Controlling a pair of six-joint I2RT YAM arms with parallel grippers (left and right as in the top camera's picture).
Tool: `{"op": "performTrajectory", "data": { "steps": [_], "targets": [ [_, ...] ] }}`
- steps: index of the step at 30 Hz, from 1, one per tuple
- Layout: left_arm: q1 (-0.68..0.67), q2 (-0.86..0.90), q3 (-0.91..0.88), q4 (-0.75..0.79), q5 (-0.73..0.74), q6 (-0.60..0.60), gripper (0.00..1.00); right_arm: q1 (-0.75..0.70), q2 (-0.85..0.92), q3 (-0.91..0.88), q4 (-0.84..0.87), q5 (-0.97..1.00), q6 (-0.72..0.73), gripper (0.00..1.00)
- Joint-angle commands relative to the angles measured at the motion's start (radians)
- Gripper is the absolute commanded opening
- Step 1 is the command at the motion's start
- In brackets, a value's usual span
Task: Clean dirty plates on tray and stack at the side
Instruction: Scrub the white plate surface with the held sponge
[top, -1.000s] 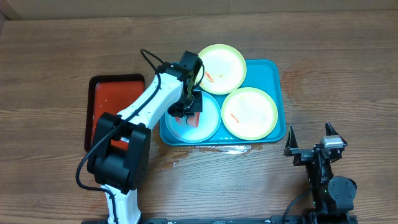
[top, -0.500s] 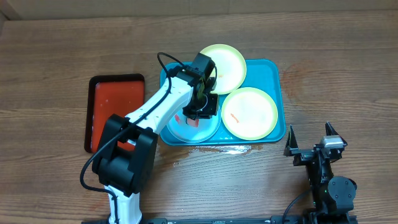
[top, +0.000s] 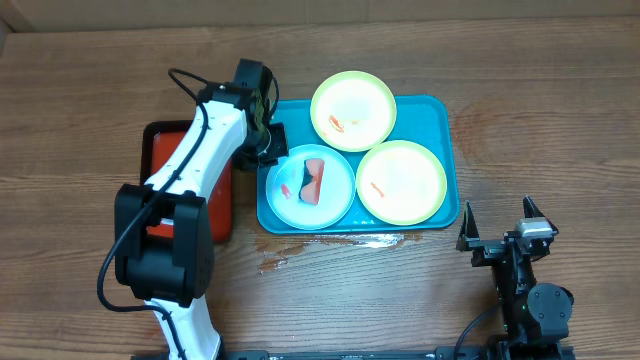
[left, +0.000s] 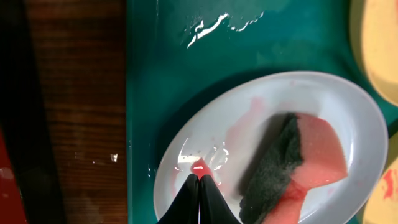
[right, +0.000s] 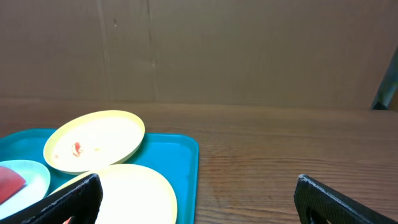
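The turquoise tray (top: 436, 108) holds three plates. A light blue plate (top: 335, 195) at its front left carries a pink sponge (top: 315, 180) with a dark scouring side and has red smears. Two yellow-green plates (top: 352, 110) (top: 401, 181) show small orange marks. My left gripper (top: 272, 148) hovers over the tray's left rim, shut and empty. In the left wrist view, its tips (left: 200, 178) sit above a red smear on the blue plate (left: 261, 106), left of the sponge (left: 314, 155). My right gripper (top: 505, 222) stands open at the front right, away from the tray (right: 180, 149).
A red black-rimmed tray (top: 165, 160) lies left of the turquoise one, partly under my left arm. A wet patch (top: 375, 240) shines on the wooden table in front of the tray. A cardboard wall (right: 249, 50) stands at the table's far edge.
My left arm has swung from above the blue plate leftward to the tray's left rim. The sponge now lies uncovered on the blue plate. The right arm has not moved.
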Motion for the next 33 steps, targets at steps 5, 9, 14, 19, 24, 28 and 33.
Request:
{"op": "performTrajectory", "data": {
  "steps": [5, 9, 14, 19, 24, 28, 33],
  "targets": [
    [-0.066, -0.025, -0.109, 0.114, 0.076, -0.033, 0.04, -0.003, -0.010, -0.010, 0.006, -0.005, 0.000, 1.00],
    [-0.083, -0.025, -0.142, 0.165, 0.082, -0.042, 0.04, -0.003, -0.010, -0.010, 0.006, -0.005, 0.000, 1.00],
    [-0.105, -0.025, -0.167, 0.198, 0.111, -0.049, 0.04, -0.003, -0.010, -0.010, 0.006, -0.005, 0.000, 1.00],
    [-0.140, -0.025, -0.169, 0.234, 0.133, -0.048, 0.04, -0.003, -0.010, -0.010, 0.006, -0.005, 0.000, 1.00],
    [-0.173, -0.025, -0.165, 0.251, 0.137, -0.048, 0.04, -0.003, -0.010, -0.010, 0.006, -0.005, 0.000, 1.00],
    [-0.188, -0.025, -0.155, 0.251, 0.194, -0.029, 0.04, -0.003, -0.010, -0.010, 0.006, -0.005, 0.000, 1.00],
    [-0.193, -0.025, -0.148, 0.248, 0.220, -0.029, 0.04, -0.003, -0.010, -0.010, 0.006, -0.005, 0.000, 1.00]
  ]
}}
